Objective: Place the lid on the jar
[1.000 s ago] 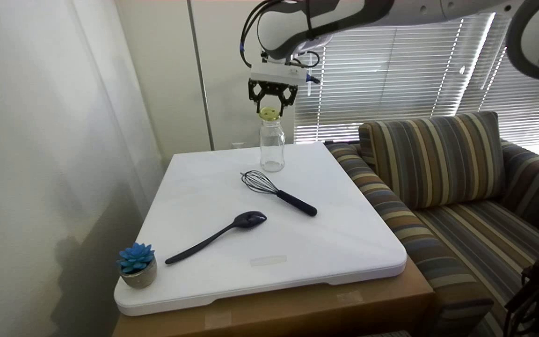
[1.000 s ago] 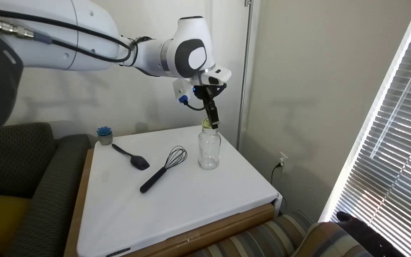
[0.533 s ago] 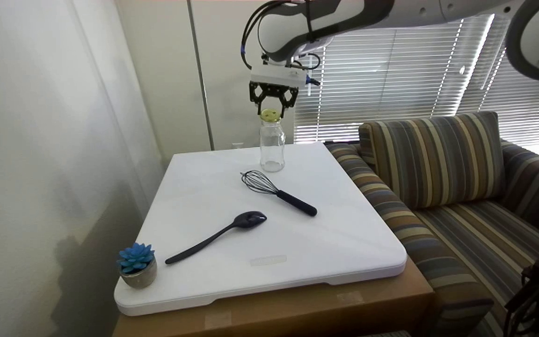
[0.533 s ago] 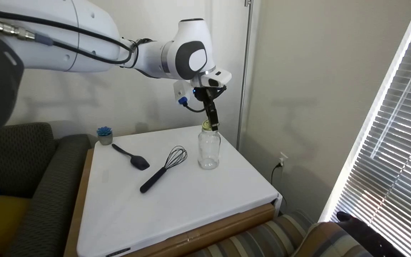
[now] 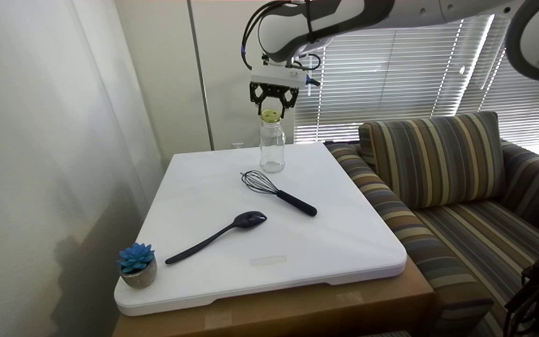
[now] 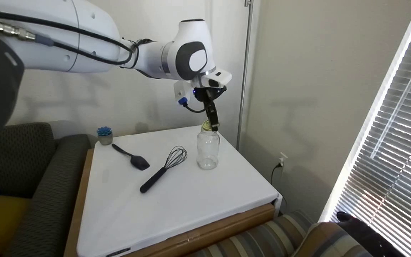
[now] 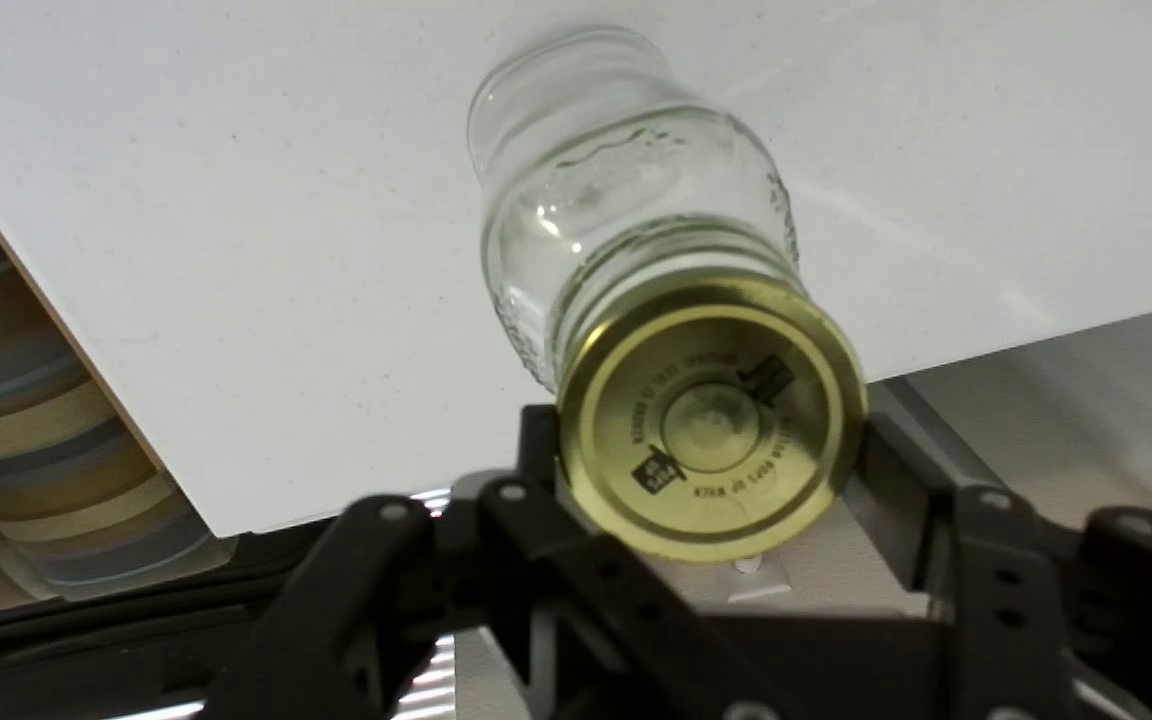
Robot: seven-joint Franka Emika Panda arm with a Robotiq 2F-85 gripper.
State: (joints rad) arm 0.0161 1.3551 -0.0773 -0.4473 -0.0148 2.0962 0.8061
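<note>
The gold lid (image 5: 270, 116) is pinched at its rim between the two fingers of my gripper (image 7: 708, 435). Directly beneath it, the clear glass jar (image 5: 272, 149) stands upright near the table's far end. In both exterior views the lid (image 6: 206, 125) covers the mouth of the jar (image 6: 208, 151) and appears to touch it. Looking down in the wrist view, the lid (image 7: 726, 500) hides the jar's mouth, while the jar's shoulder and body (image 7: 626, 185) show beyond it. Whether the lid sits level on the rim, I cannot tell.
A black-handled whisk (image 5: 296, 202) lies in front of the jar on the white table (image 5: 325, 243). A black spoon (image 5: 249, 219) lies farther from it, and a blue succulent pot (image 5: 139, 276) stands at a corner. A striped armchair (image 5: 438, 164) adjoins the table.
My gripper has come down slightly with the lid onto the jar's top. The jar has shifted a little on the table during the last half second. Whisk, spoon and plant have not moved.
</note>
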